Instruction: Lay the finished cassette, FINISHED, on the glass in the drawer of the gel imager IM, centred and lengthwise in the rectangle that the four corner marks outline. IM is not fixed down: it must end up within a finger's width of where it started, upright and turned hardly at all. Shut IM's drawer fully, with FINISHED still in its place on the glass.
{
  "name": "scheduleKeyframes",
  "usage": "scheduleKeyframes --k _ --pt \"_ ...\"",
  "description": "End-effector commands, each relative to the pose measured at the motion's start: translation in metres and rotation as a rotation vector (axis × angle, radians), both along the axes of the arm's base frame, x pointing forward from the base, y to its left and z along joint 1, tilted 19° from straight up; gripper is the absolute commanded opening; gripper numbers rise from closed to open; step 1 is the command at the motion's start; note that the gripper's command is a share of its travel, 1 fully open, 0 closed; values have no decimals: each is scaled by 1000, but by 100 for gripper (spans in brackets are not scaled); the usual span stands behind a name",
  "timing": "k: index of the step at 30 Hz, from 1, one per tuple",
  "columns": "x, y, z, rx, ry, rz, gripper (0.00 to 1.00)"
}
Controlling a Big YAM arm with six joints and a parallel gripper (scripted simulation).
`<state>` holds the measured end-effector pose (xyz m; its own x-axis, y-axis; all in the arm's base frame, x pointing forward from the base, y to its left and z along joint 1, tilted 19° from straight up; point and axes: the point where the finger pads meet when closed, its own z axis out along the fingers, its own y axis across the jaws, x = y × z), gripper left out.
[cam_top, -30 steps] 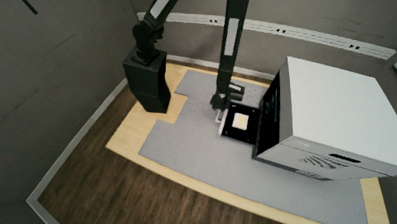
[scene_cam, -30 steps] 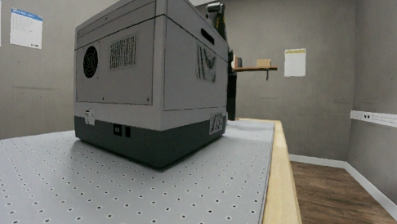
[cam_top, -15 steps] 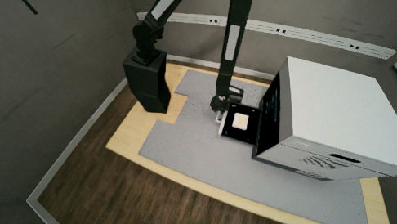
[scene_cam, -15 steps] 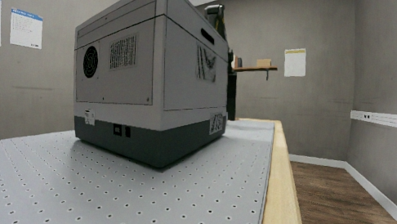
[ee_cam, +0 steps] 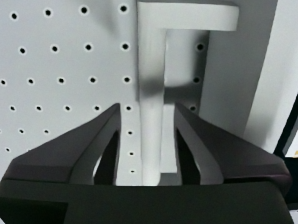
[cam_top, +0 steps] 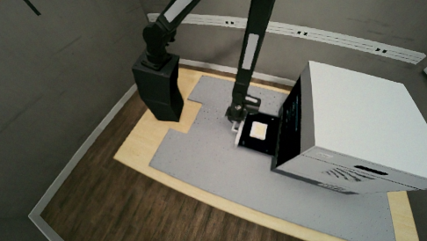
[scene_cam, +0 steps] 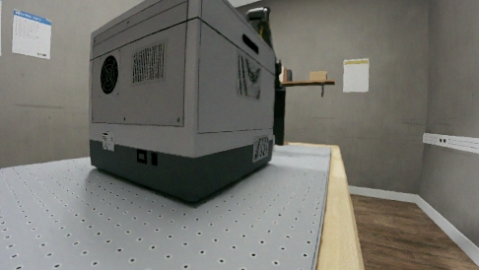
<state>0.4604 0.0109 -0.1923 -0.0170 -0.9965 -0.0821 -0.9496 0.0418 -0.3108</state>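
Tool (cam_top: 235, 120) (ee_cam: 147, 112) partly open, nothing gripped, astride drawer handle (cam_top: 234, 128) (ee_cam: 152, 60), left of centre towards surface's (cam_top: 211, 167) (scene_cam: 237, 222) (ee_cam: 50, 95) far edge. Rightward, FINISHED (cam_top: 258, 130) (ee_cam: 293, 148) on glass of open drawer (cam_top: 265, 147) (ee_cam: 280, 65); exact centring unclear. Farther right, towards right edge, IM (cam_top: 365, 110) (scene_cam: 148, 113), upright. Risks: off-line push, twisting loose IM; pushing past drawer's stop, sliding IM rightward; jerky start, shifting FINISHED. Rear sticker (scene_cam: 107, 141) and side label (scene_cam: 260, 149) too blurred to read; no legible brand.
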Motion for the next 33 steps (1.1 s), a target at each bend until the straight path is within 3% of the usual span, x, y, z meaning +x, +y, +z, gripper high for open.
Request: scheduleKeyframes --k 1,12,24,33 --pt "9 4 5 0 -25 1 31" --pt "3 0 3 -1 -10 0 31" --pt "4 0 3 -1 -10 0 7" --pt "4 0 3 -1 -10 0 7"
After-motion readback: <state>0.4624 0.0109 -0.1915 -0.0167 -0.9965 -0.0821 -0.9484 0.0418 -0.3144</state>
